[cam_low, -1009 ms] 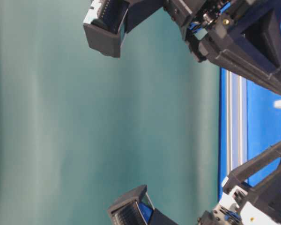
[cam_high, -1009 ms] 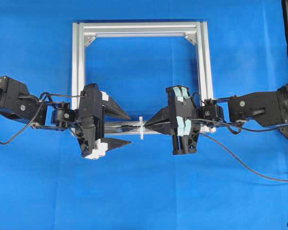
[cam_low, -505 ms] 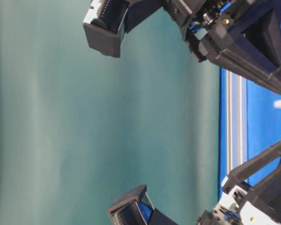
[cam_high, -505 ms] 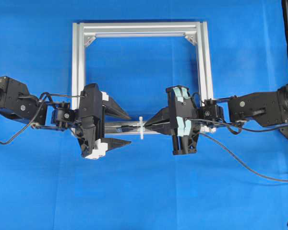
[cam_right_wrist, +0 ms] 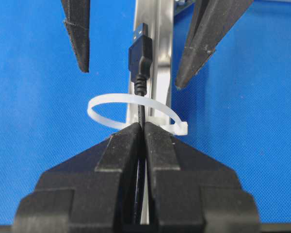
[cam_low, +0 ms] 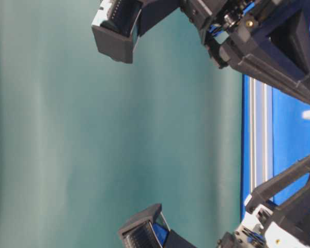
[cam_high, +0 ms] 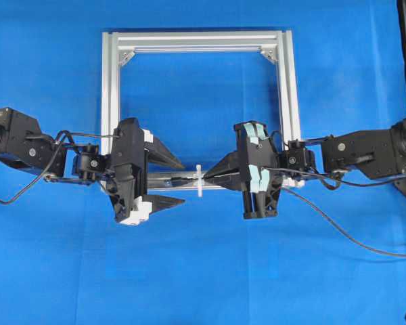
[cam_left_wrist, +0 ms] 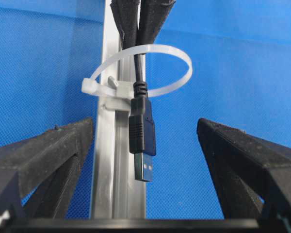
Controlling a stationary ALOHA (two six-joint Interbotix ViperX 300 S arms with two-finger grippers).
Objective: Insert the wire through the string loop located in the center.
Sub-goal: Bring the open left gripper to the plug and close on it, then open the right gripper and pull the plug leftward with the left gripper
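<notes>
A: What kind of place is this?

B: A robotics laboratory test bench. The work surface is covered edge to edge by a plain blue cloth (cam_high: 203, 271), as used on staged setups.

A: What else supports that?

B: A square frame of silver aluminium extrusion (cam_high: 109, 81) with corner brackets lies flat on the cloth as a fixture. Two black robot arms (cam_high: 27, 139) enter from opposite sides, each trailing exposed cabling. In the table-level view a uniform grey-green backdrop (cam_low: 93, 129) closes off the background. No domestic or retail furnishings are visible.

Black wire (cam_left_wrist: 142, 127) plug-first through white string loop (cam_left_wrist: 172, 68)
</notes>
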